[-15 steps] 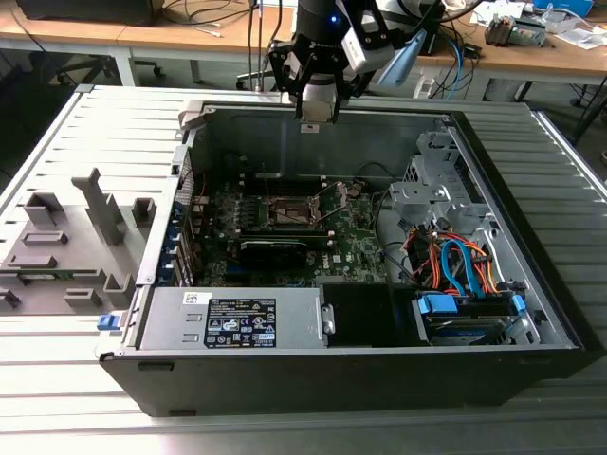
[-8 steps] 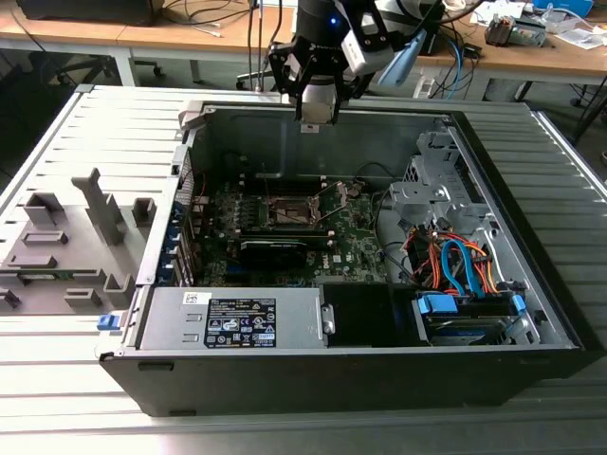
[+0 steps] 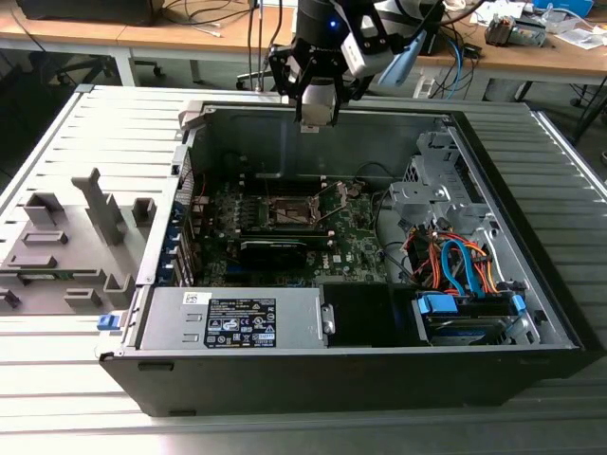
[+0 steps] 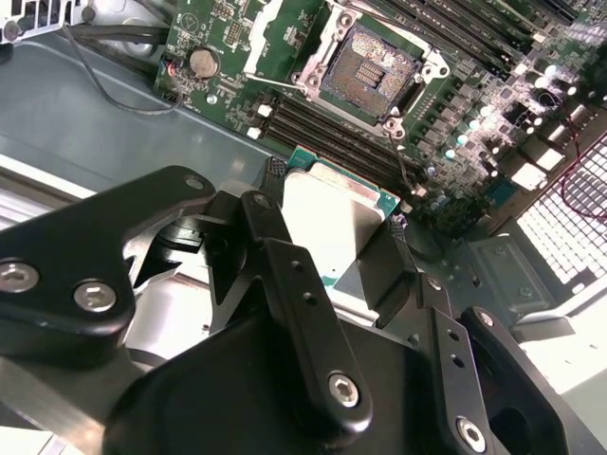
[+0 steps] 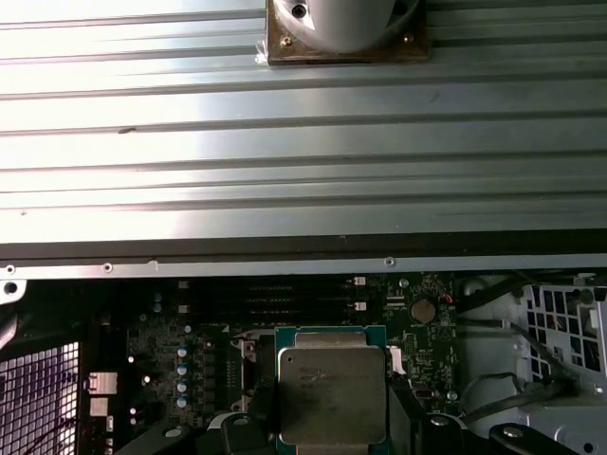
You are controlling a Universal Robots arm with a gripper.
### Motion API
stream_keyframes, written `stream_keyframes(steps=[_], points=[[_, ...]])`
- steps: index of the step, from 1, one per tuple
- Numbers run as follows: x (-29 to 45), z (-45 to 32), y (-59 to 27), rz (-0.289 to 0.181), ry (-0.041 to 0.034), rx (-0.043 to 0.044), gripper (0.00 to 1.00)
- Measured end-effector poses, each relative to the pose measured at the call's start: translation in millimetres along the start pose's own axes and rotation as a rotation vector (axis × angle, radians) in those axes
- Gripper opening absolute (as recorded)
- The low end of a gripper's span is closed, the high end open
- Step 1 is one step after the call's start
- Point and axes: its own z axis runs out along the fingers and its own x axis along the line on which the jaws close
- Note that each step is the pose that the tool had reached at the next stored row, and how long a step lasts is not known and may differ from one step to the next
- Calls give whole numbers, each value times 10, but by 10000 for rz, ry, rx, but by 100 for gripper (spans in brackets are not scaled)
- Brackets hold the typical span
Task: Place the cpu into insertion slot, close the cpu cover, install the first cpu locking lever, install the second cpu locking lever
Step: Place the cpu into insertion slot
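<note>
My gripper (image 3: 314, 118) hangs over the back wall of the open computer case, shut on the cpu (image 4: 334, 220), a flat square chip with a pale silvery face and a green edge. In both wrist views the chip sits between the black fingers (image 4: 285, 265), and the gripper (image 5: 332, 431) points down at the motherboard. The insertion slot (image 4: 370, 71) lies open below and ahead of the chip, dark in the middle with a silvery rim. It also shows mid-board as the insertion slot (image 3: 289, 210). The cpu cover (image 4: 254, 57) stands raised beside it. A thin lever (image 4: 406, 166) sticks up by the socket's corner.
Long black memory slots (image 4: 332, 133) run between chip and socket. A black card (image 3: 270, 248) lies in front of the socket. The power supply (image 3: 237, 318) and a drive bay with orange and blue cables (image 3: 455, 265) line the case front. A grey fixture (image 3: 66, 246) sits on the slatted table.
</note>
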Motion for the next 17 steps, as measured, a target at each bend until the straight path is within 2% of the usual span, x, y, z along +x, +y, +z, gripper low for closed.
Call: stream_keyframes(steps=[17], points=[[2,33,-5,-1,0,-1,55]])
